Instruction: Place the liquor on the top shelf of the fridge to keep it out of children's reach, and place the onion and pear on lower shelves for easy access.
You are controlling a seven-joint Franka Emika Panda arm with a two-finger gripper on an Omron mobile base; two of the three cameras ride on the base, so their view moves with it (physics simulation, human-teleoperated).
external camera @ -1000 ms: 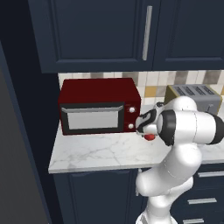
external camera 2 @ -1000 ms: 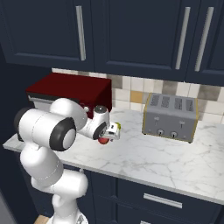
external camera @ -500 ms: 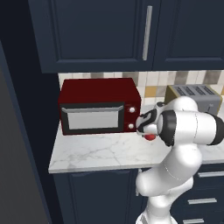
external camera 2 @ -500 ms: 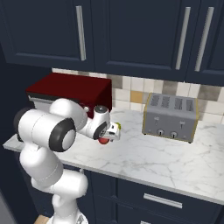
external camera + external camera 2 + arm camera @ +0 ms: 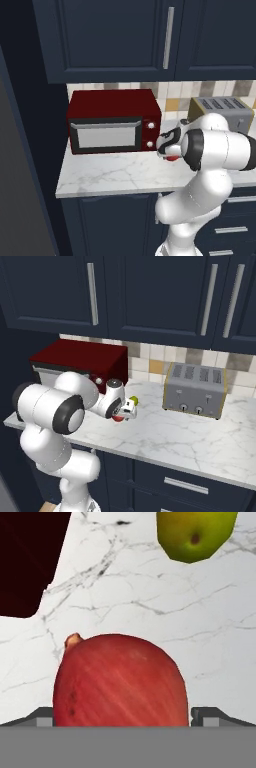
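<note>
Gripper (image 5: 121, 714) wide open w/ onion (image 5: 120, 679) between fingers, not clamped; pear (image 5: 195, 534) near on counter (image 5: 150, 602).

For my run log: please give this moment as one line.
stage: reaching onion | end effector: open, around onion, not closed | pear: on counter beyond | held: nothing

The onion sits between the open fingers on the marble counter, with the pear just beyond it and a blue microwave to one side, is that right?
Not quite: the microwave is dark red, not blue, as the left base view shows. The rest holds: the onion sits between the open fingers on the counter, with the pear beyond.
</note>
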